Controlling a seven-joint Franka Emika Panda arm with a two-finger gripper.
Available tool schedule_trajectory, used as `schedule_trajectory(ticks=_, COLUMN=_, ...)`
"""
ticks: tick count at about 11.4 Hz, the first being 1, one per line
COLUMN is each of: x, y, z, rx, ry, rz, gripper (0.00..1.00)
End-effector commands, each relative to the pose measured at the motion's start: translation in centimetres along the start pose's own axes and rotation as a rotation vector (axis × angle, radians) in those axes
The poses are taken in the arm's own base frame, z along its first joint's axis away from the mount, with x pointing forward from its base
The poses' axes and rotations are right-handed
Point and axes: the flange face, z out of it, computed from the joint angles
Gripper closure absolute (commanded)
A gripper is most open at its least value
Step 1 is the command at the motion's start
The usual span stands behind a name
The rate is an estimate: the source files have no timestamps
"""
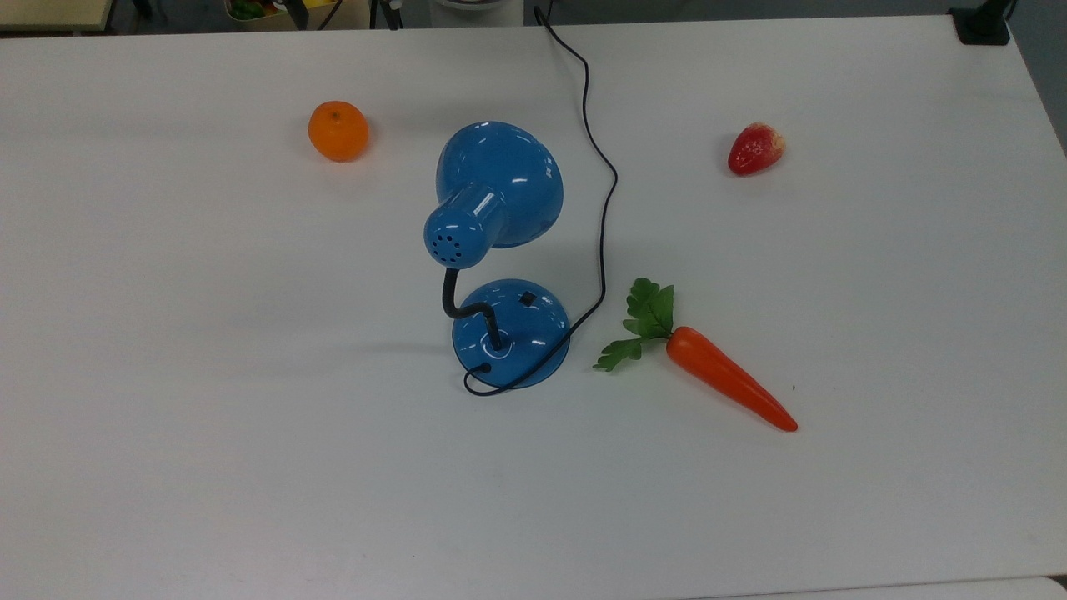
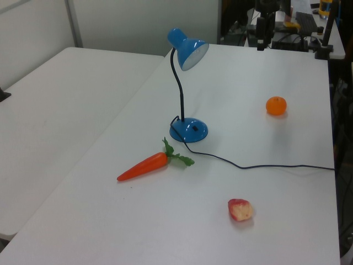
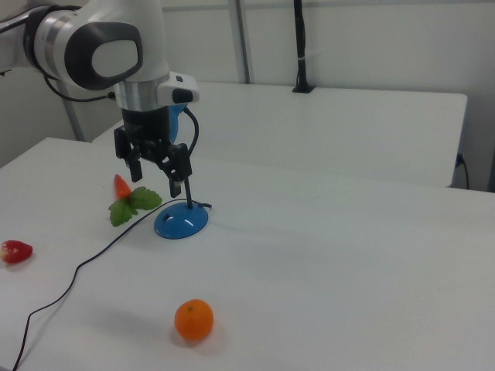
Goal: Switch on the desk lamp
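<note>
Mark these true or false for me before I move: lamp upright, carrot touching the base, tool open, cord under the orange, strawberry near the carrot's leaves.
1. The desk lamp stands upright on its base. True.
2. The carrot touches the lamp's base. False: it lies apart from the base, to the top view's right, leaves toward the base.
3. The tool is open. True: in the right view its fingers stand apart above the table, holding nothing.
4. The cord runs under the orange. False: it runs off the far edge on the other side of the shade.
5. The strawberry lies against the carrot's leaves. False: it lies well apart from them.
</note>
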Motion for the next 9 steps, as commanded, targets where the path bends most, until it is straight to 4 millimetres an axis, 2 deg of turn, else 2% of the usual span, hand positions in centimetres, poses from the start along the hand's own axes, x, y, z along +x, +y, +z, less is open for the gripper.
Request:
schedule_trajectory(ticks=1, x=-0.47, y=1.1, z=-0.88, rx=-0.024, ry=-0.023, rz=0.004, gripper=0.0)
schedule_trajectory(ticks=9, x=-0.94, y=1.12, z=-0.87, rx=-0.018, ry=-0.048, rz=0.003, gripper=0.0)
